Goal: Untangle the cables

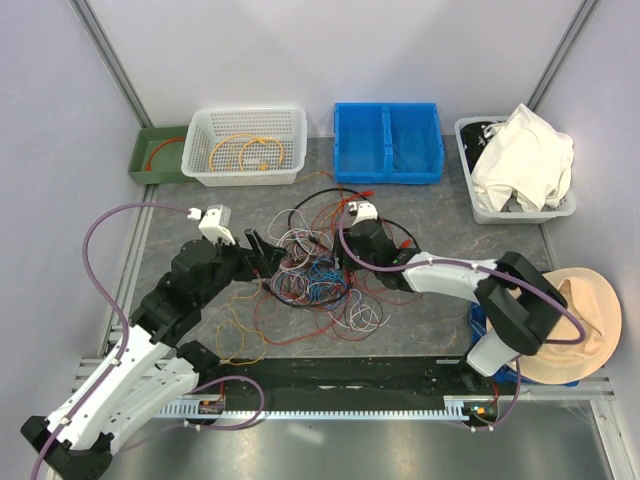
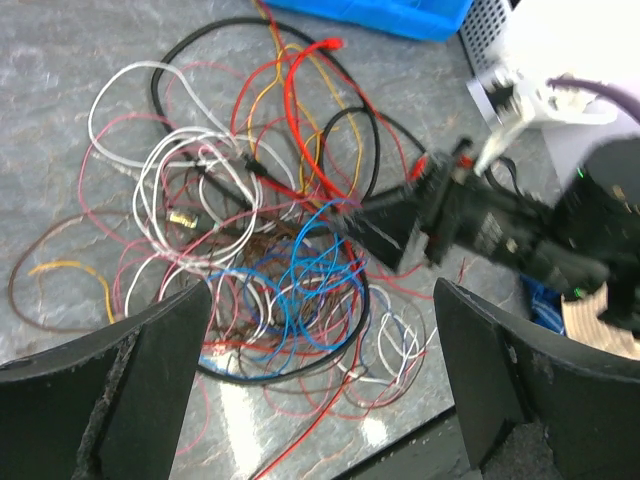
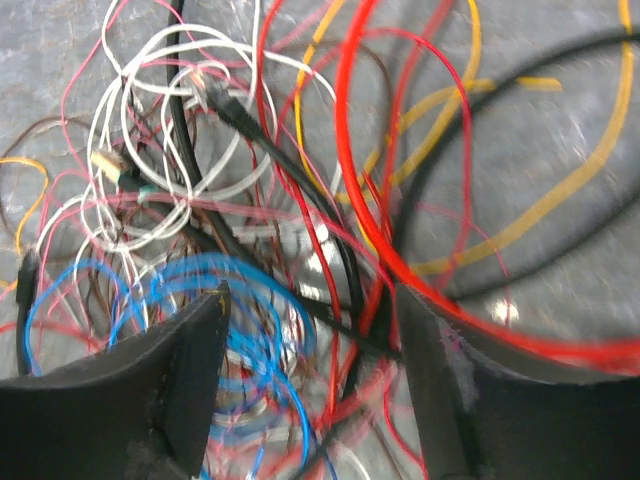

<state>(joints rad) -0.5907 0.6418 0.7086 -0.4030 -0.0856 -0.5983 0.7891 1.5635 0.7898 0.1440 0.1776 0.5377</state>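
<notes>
The cables [image 1: 318, 265] lie in a jumble of red, blue, white, black, orange and yellow wires mid-table. My left gripper [image 1: 262, 250] is at the pile's left edge, jaws wide open and empty; in the left wrist view [image 2: 320, 345] the blue loops [image 2: 310, 280] lie on the table beyond its fingers. My right gripper [image 1: 347, 255] is down in the pile's right side and open. In the right wrist view [image 3: 310, 350] blue, red and black strands run between its fingers [image 3: 190, 370], and a thick red cable [image 3: 400, 260] crosses by the right one.
A white basket [image 1: 245, 145] holding an orange cable and a green tray [image 1: 155, 155] stand at the back left. A blue bin [image 1: 388, 142] and a grey bin of white cloth [image 1: 515, 165] stand at the back right. A tan hat [image 1: 580, 320] lies at the right. A yellow wire loop [image 1: 240, 340] lies near the front.
</notes>
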